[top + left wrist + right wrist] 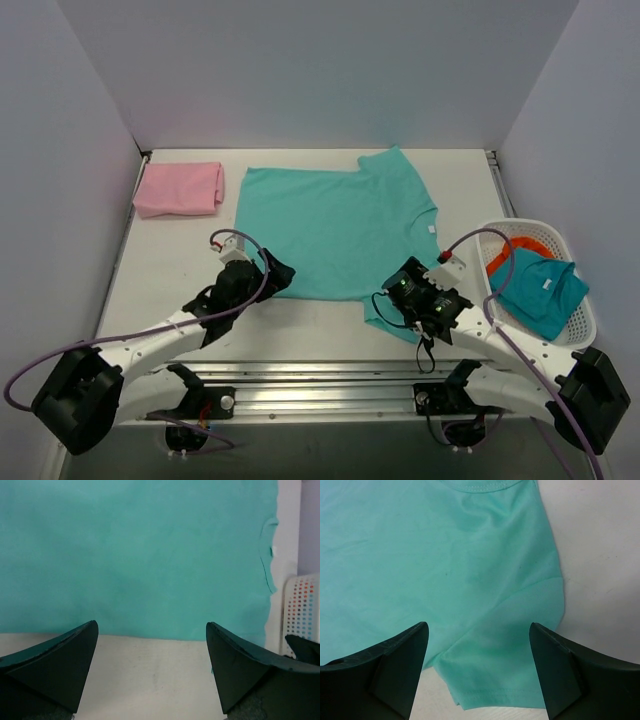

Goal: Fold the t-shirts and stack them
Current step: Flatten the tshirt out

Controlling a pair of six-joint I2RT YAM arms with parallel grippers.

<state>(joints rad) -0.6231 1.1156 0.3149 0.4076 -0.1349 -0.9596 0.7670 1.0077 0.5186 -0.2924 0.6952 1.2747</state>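
A light turquoise-green t-shirt [335, 225] lies spread flat across the middle of the table, with its white neck label [432, 229] toward the right. A pale pink t-shirt [180, 187] rests folded at the back left. My left gripper [276, 273] is at the turquoise shirt's near left edge. In the left wrist view it [152, 627] stands open over bare table, the shirt's edge [150, 580] just beyond the fingertips. My right gripper [398, 288] hovers over the near right sleeve. In the right wrist view it [478, 627] is open, with the sleeve [510, 670] lying between the fingers, not pinched.
A white basket [580, 320] stands at the right edge, holding another teal garment [540, 290] and something orange [525, 245]. The basket wall [302, 610] also shows at the right of the left wrist view. White walls close in the table at the back and both sides.
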